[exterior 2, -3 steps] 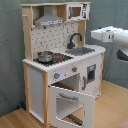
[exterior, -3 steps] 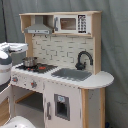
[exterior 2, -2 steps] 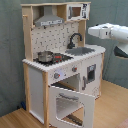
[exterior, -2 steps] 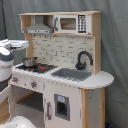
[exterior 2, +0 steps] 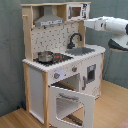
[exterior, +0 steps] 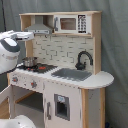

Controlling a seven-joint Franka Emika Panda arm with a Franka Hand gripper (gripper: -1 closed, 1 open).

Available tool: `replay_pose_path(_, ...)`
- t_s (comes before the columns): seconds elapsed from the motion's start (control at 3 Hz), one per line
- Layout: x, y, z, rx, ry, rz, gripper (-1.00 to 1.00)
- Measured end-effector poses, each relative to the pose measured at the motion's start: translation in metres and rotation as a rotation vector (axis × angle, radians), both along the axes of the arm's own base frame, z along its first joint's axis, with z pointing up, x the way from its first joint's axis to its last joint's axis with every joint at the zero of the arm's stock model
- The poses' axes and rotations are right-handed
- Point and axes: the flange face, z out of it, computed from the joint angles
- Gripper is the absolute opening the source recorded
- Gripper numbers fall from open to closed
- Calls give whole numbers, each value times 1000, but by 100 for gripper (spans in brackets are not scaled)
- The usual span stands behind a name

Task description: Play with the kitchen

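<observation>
Carefully now: ease white arm (exterior 2: pixel 107 24) toward white-and-wood toy kitchen (exterior 2: pixel 62 70), aiming at grey range hood; tool's state impossible to tell.

No readable text, brand, number or sign is seen in either exterior view. On the kitchen (exterior: pixel 60 70), a dark panel (exterior: pixel 82 23) with rows of small pale marks is set beside the microwave window (exterior: pixel 67 23) on the top shelf, but the marks cannot be made out as characters. The same panel (exterior 2: pixel 84 9) is shown edge-on in the second exterior view, and nothing can be read there.
</observation>
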Motion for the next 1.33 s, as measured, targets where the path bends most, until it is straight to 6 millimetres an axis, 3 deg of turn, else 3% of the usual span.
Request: replay_pose_path(1.33,106,-94,30,71,30,-35,100)
